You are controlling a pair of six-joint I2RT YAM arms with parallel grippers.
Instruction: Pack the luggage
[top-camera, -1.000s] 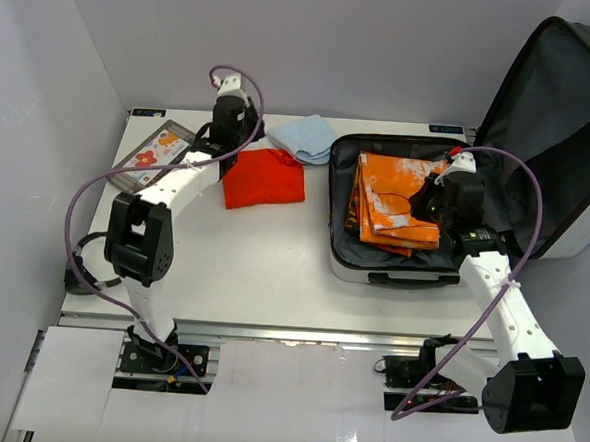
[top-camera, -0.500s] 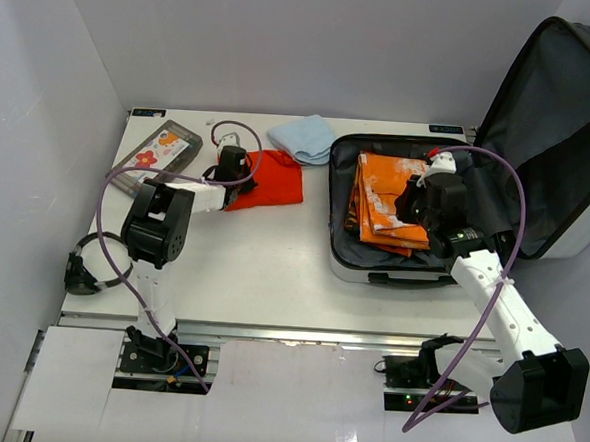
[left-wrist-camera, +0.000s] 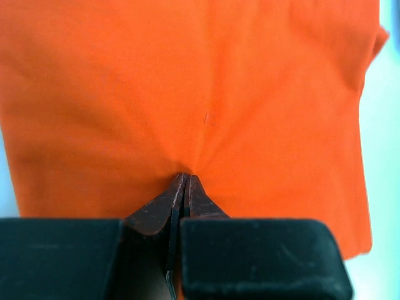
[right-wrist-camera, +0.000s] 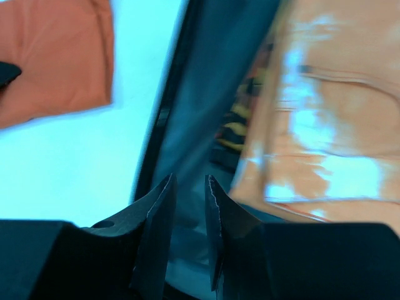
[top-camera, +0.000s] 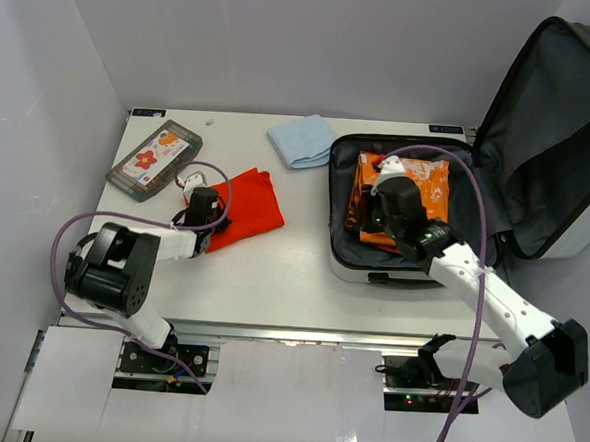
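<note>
Luggage, a small hard-shell suitcase (top-camera: pixel 357 268) with dark grey fabric lining and a black zipper rim, lies open on the right side of the white table (top-camera: pixel 271 280). Its lid (top-camera: pixel 541 126) is propped up towards the right wall. A folded orange cloth with white print (top-camera: pixel 418 178) lies inside the base. My right gripper (top-camera: pixel 376 208) hangs over the left part of that base, above the orange cloth. Out on the table, my left gripper (top-camera: pixel 213 219) sits at the near left edge of a red-orange folded cloth (top-camera: pixel 251 208). A light blue folded cloth (top-camera: pixel 302 139) lies near the far edge, just left of the suitcase. A small flat grey case with a red flower (top-camera: pixel 155 154) lies at the far left.

From my left wrist, the red-orange folded cloth (left-wrist-camera: pixel 187 94) fills nearly the whole view. My left gripper (left-wrist-camera: pixel 186 181) has its fingers pressed together on a pinch of that fabric, and creases fan out from the tips.

From my right wrist the picture is blurred. My right gripper (right-wrist-camera: pixel 187 187) shows a narrow gap between its fingers with nothing in it. It hovers over the grey lining (right-wrist-camera: pixel 212 94) by the suitcase's left rim. The orange printed cloth (right-wrist-camera: pixel 325 125) lies to the right, with table and red-orange cloth (right-wrist-camera: pixel 56 56) to the left.
</note>
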